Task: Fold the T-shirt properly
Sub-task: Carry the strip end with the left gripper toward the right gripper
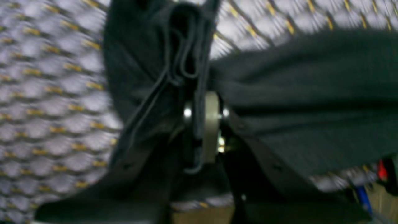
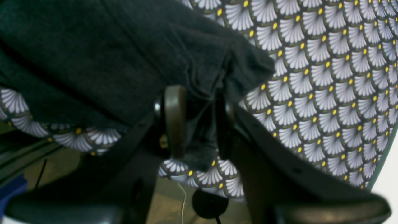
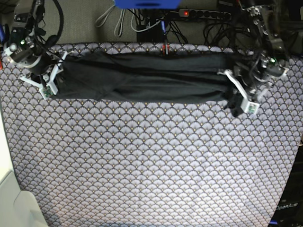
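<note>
The dark charcoal T-shirt [image 3: 142,78] lies as a long narrow band across the far side of the table. My left gripper [image 3: 232,97] is at its right end in the base view. In the left wrist view the gripper [image 1: 199,105] is shut on bunched hems and folds of the T-shirt [image 1: 311,93], which trails off to the right. My right gripper [image 3: 59,78] is at the band's left end. In the right wrist view its jaws [image 2: 200,102] are part open above the T-shirt [image 2: 93,56], holding nothing.
A purple-white scallop-patterned cloth [image 3: 151,165] covers the whole table. Behind the far edge are a power strip [image 3: 203,13], tangled cables and a blue object [image 3: 147,4]. A white surface [image 3: 9,198] sits beyond the table's left front edge.
</note>
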Controlling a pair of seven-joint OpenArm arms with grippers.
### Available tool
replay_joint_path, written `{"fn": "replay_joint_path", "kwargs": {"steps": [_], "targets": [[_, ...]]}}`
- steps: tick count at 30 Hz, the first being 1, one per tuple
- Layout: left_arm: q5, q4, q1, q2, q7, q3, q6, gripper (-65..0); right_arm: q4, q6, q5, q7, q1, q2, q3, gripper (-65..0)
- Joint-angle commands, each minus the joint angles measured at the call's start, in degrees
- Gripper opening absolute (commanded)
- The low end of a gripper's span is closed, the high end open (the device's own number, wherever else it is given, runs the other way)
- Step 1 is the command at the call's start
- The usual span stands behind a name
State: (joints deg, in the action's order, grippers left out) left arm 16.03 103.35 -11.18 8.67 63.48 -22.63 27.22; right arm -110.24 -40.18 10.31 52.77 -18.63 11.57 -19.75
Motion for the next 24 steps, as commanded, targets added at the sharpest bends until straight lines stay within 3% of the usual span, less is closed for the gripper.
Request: {"fn": "replay_joint_path", "kwargs": {"steps": [1,7,24], "targets": [[0.98,2.1,0.85,-0.36,-1.46,0.52,0.16,-64.5,-0.93,0.18,0.29,-0.77,0.3,0.6,-0.25,-47.3],[0.63,3.68,1.11,-5.9,-1.37,2.37,0.07,-64.5,-0.93,0.18,0.29,-0.77,0.83,0.51,-0.25,-47.3],[-0.34,3.33,1.99,-10.38,-1.99,21.97,-0.01,-64.5,-0.93,0.18,0.2,-0.77,1.01,0.69,-0.16,-47.3]]}}
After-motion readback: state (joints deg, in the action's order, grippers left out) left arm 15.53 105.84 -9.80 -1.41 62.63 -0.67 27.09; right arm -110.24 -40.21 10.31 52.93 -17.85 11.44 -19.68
